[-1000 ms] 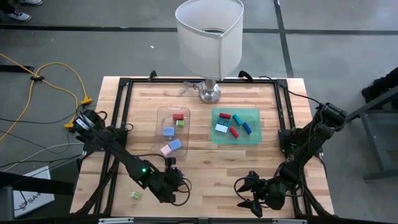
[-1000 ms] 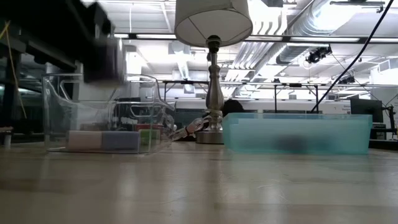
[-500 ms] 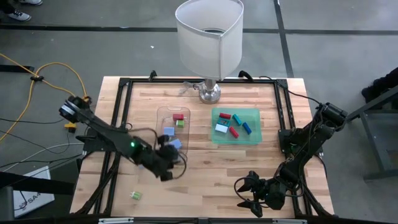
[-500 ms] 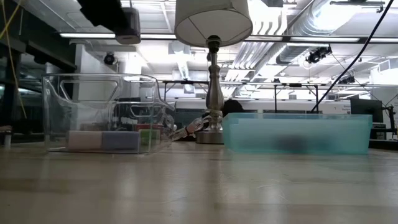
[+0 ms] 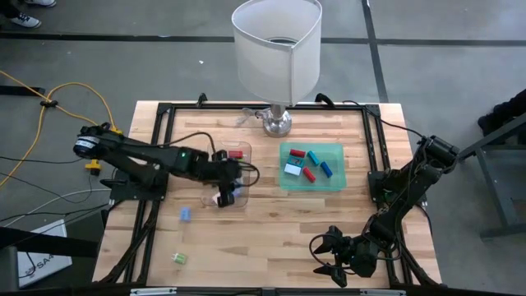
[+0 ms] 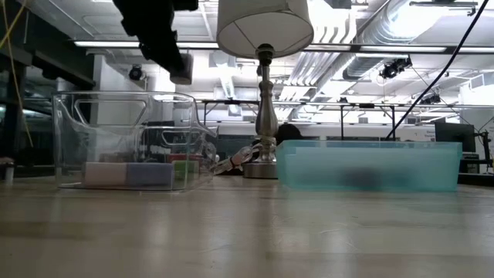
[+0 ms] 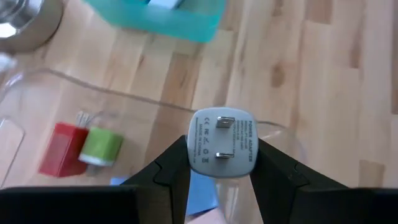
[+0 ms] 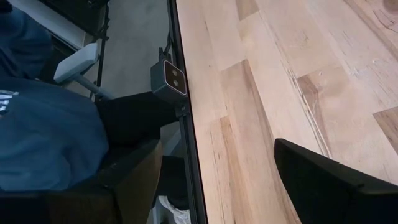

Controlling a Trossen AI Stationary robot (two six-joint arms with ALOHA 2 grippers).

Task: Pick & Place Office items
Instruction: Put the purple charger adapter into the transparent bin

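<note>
My left gripper (image 5: pixel 228 182) hangs over the clear tray (image 5: pixel 215 150), shut on a white two-prong plug adapter (image 7: pixel 221 142). In the tray lie a red block (image 7: pixel 59 149), a green block (image 7: pixel 101 146) and a blue piece (image 7: pixel 202 190). The green tray (image 5: pixel 339 182) holds several red, blue and teal pieces. A blue piece (image 5: pixel 185 214) and a green piece (image 5: pixel 178 258) lie loose on the table's near left part. My right gripper (image 5: pixel 329 255) waits open at the near edge. My left gripper pinches the white adapter by its two opposite side faces (image 7: pixel 194 149) between its two fingers (image 7: pixel 171 171). The fingers slant down from the table's left side. The adapter is lifted clear above the clear tray, its pronged face turned back toward the wrist.
A lamp with a white shade (image 5: pixel 275 45) stands on a metal base (image 5: pixel 277 123) at the table's far middle. A black frame (image 5: pixel 160 131) runs round the tabletop. Bare wood (image 5: pixel 279 222) lies between the trays and the near edge.
My left gripper has risen and gone from the near edge toward the far edge, ending over the clear tray, turning a little on the way. Its fingers keep the same gap. My right arm has kept still.
</note>
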